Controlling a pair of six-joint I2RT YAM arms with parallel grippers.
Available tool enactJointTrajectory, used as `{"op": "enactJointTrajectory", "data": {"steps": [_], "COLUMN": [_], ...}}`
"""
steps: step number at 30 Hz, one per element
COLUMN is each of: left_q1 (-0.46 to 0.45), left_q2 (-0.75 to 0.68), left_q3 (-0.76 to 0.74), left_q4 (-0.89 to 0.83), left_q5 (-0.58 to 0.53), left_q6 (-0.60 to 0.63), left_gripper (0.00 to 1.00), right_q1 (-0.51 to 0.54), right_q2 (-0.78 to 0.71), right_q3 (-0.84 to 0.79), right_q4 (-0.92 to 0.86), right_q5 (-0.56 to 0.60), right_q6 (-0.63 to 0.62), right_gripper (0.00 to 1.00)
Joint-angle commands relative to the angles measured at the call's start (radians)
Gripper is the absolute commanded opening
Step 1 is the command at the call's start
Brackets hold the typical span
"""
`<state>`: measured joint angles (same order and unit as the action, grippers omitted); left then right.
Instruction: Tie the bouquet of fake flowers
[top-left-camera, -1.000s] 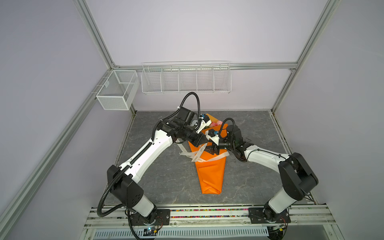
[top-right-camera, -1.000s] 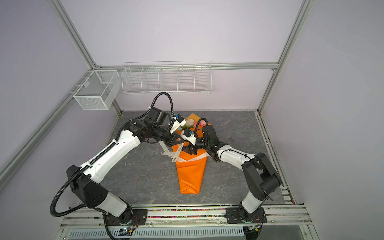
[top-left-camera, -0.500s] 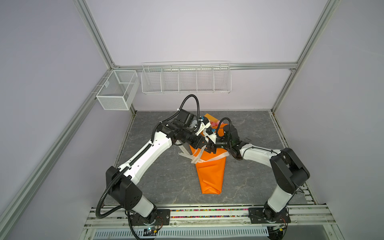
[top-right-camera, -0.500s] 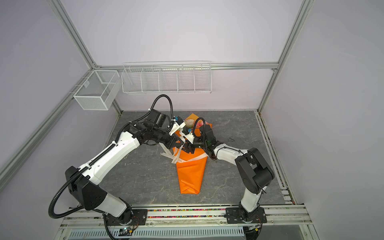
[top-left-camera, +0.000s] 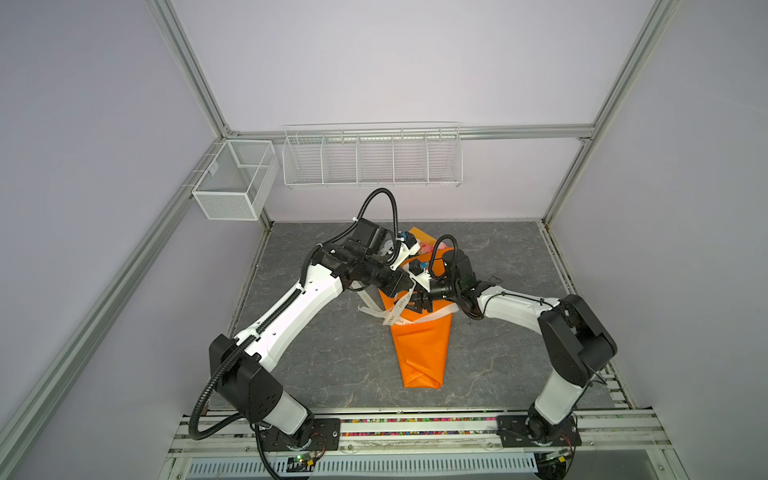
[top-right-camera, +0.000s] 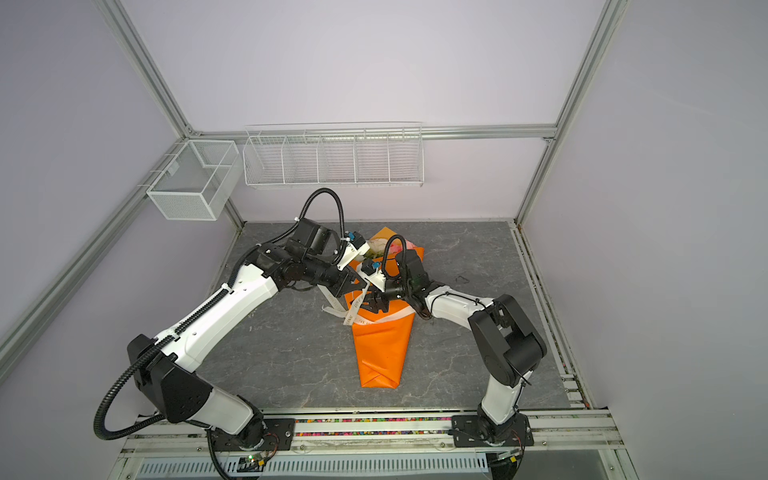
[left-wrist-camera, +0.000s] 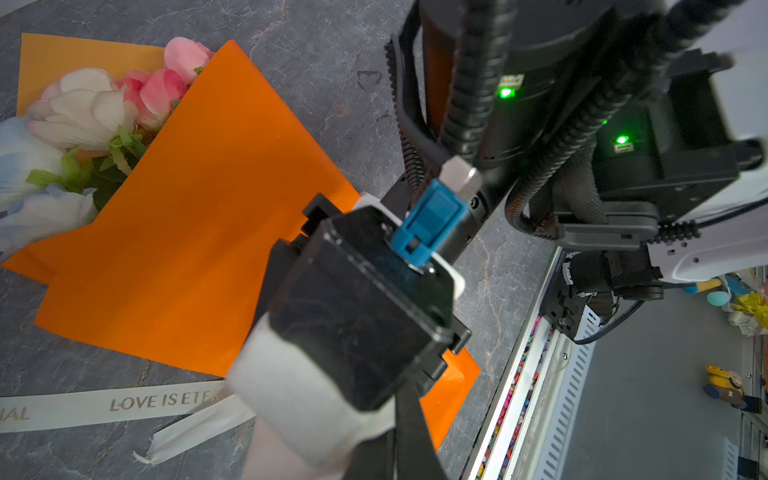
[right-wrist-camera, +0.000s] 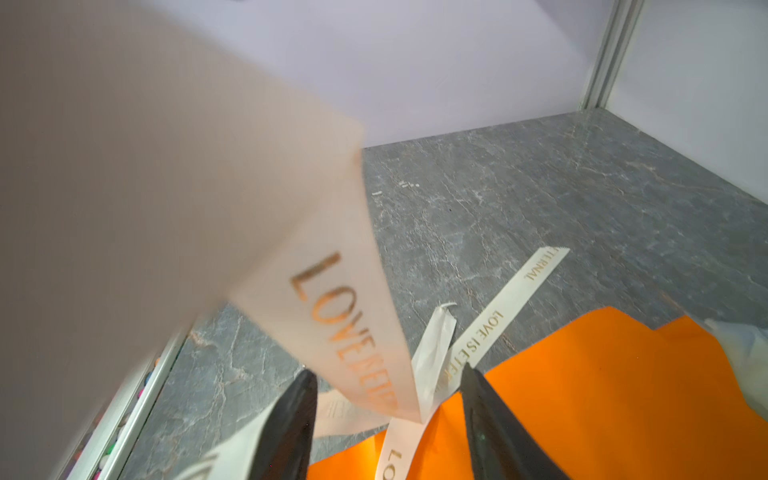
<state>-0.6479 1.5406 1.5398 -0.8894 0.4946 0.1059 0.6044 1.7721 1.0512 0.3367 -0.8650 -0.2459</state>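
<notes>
**Fig.** The bouquet of fake flowers (top-left-camera: 422, 345) is lying mid-counter (top-left-camera: 332, 353), blooms pointing to twelve o'clock and the folded tip of its orange paper (top-right-camera: 382, 353) to six. The left end effector (top-left-camera: 409, 289), closed, appears to be pinching a raised strand of the cream ribbon (right-wrist-camera: 490, 328). The right end effector (right-wrist-camera: 390, 415) is standing wide, straddling that strand. The bundle is probably handling as light and soft, its paper sliding and creasing easily. The ribbon at the wrap's waist, not the petals, is offering the safest hold.
</notes>
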Motion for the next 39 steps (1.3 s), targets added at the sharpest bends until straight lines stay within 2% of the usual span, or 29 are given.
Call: {"op": "enactJointTrajectory", "data": {"steps": [1,4,6,7,9,11,13,17,23,26,30,32,34,37,38,39], "left_q1": [0.005,0.004,0.005,0.005,0.005,0.007,0.009,0.022,0.078,0.085,0.084,0.085,0.084,0.078,0.074,0.073], "left_q2": [-0.014,-0.019,-0.02,-0.02,-0.022,-0.027,-0.034,-0.054,0.022,0.093,0.218,0.276,0.29,0.218,0.184,0.146], "left_q3": [-0.008,-0.018,-0.021,-0.022,-0.023,-0.029,-0.04,-0.08,-0.078,-0.018,0.088,0.154,0.161,0.084,0.041,-0.008], "left_q4": [-0.001,0.006,0.006,0.007,0.008,0.014,0.026,0.072,0.095,0.054,-0.021,-0.087,-0.094,-0.019,0.014,0.06], "left_q5": [-0.002,-0.008,-0.014,-0.017,-0.029,-0.065,-0.168,-0.32,-0.453,-0.505,-0.455,-0.468,-0.479,-0.452,-0.436,-0.374], "left_q6": [-0.006,-0.012,-0.011,-0.012,-0.015,-0.027,-0.082,-0.136,-0.19,-0.212,-0.197,-0.226,-0.253,-0.257,-0.251,-0.217], "left_gripper": [0.0,0.0,0.0,0.0,0.0,0.0,0.0,0.0,0.0,0.0,0.0,0.12,0.29,0.46,0.5,0.5], "right_q1": [0.014,0.015,0.015,0.014,0.014,0.007,-0.005,-0.028,-0.114,-0.13,-0.144,-0.148,-0.147,-0.153,-0.157,-0.163], "right_q2": [0.032,0.048,0.053,0.054,0.046,0.032,0.008,-0.049,-0.104,-0.108,-0.102,-0.081,-0.048,-0.009,0.002,0.017], "right_q3": [0.024,0.016,-0.003,-0.013,-0.023,-0.034,-0.041,0.007,0.071,0.112,0.111,0.116,0.135,0.159,0.17,0.186], "right_q4": [0.044,0.115,0.177,0.201,0.197,0.179,0.13,-0.147,-0.483,-0.645,-0.724,-0.739,-0.762,-0.769,-0.778,-0.789], "right_q5": [-0.066,-0.094,-0.086,-0.067,-0.009,0.046,0.151,0.448,0.816,0.863,0.868,0.837,0.818,0.808,0.796,0.776], "right_q6": [0.015,0.084,0.127,0.142,0.145,0.143,0.146,0.11,0.221,0.213,0.248,0.272,0.304,0.35,0.363,0.375], "right_gripper": [0.59,0.58,0.54,0.49,0.3,0.2,0.09,0.07,0.07,0.07,0.07,0.07,0.08,0.08,0.08,0.09]}}
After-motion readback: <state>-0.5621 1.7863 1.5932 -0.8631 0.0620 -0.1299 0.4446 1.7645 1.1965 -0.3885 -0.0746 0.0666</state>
